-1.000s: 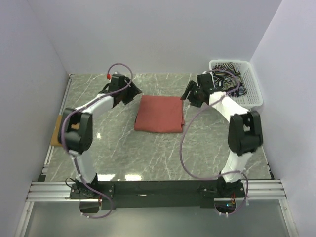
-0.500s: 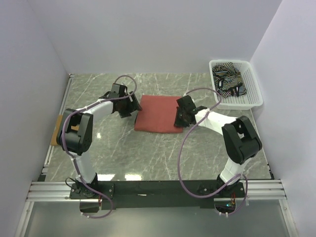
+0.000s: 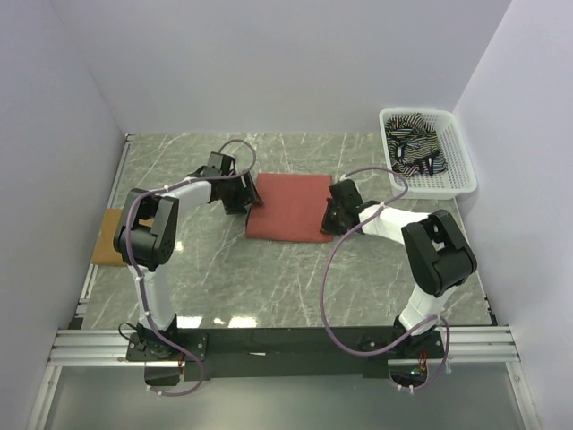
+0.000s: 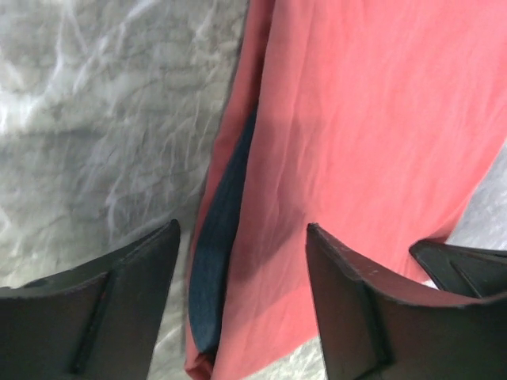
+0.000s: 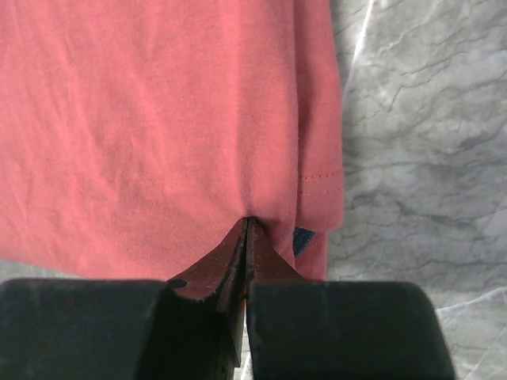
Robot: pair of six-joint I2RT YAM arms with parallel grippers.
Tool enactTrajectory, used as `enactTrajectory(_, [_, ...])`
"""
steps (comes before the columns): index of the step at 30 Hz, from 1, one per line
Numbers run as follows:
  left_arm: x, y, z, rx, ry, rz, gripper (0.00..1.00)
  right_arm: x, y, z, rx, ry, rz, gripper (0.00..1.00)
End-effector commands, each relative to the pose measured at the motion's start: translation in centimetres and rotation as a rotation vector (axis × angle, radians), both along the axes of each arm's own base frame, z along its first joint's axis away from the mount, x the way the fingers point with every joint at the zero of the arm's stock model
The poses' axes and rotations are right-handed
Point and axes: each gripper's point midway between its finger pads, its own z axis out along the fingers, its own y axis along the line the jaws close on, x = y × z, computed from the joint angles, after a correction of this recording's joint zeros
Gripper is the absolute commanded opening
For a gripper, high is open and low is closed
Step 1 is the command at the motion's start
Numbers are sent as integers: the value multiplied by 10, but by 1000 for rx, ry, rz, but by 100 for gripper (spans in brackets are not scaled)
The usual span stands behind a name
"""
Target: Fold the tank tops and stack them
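Observation:
The brick-red tank top [image 3: 291,206] lies folded in a rectangle mid-table. My left gripper [image 3: 251,201] is open at its left edge. In the left wrist view the gripper [image 4: 242,229] straddles that edge, one finger over the marble, the other over the red cloth [image 4: 364,119], with dark navy fabric showing in the fold. My right gripper [image 3: 330,219] is at the near right corner. It [image 5: 247,222] is shut, pinching a pucker of the red top [image 5: 158,119]. The striped tank top [image 3: 412,148] sits in the basket. The mustard-tan tank top [image 3: 106,249] lies at the table's left edge.
A white mesh basket [image 3: 457,170] stands at the back right against the wall. White walls close in the marble table [image 3: 269,278] on three sides. A purple cable [image 3: 336,269] loops from each arm above the table.
Both arms came in from the back to the red top's sides. The right gripper went from open to shut on its right edge. The left gripper settled over the left edge, still open.

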Motion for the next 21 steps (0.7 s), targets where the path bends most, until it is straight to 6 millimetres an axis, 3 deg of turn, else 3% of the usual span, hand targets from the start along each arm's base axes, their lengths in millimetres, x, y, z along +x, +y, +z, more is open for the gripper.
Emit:
enactTrajectory(1, [-33, 7, -57, 142, 158, -12, 70, -7, -17, -8, -33, 28, -15, 4])
enactTrajectory(8, [-41, -15, -66, 167, 179, -29, 57, -3, -9, 1, 5, 18, 4, 4])
enactTrajectory(11, [-39, -15, -62, 190, 170, -26, 39, -1, -2, 9, 37, 9, 21, 4])
enactTrajectory(12, [-38, -14, -60, 203, 163, -27, 22, -1, -2, 12, 42, 5, 22, 6])
enactTrajectory(14, [-36, -15, -49, 228, 139, -33, 6, 1, 2, 28, 71, -29, 31, 21])
enactTrajectory(15, [-42, -9, -47, 272, 160, -44, 1, 3, 4, 35, 79, -43, 33, 28])
enactTrajectory(16, [-32, -4, -37, 326, 128, -25, 0, 4, 6, 49, 93, -68, 39, 42])
enactTrajectory(17, [-34, -5, -29, 347, 120, -37, 0, 5, 7, 58, 103, -86, 47, 46])
enactTrajectory(21, [-40, 32, 2, 545, 103, 16, 0, 5, 11, 105, 142, -185, 73, 54])
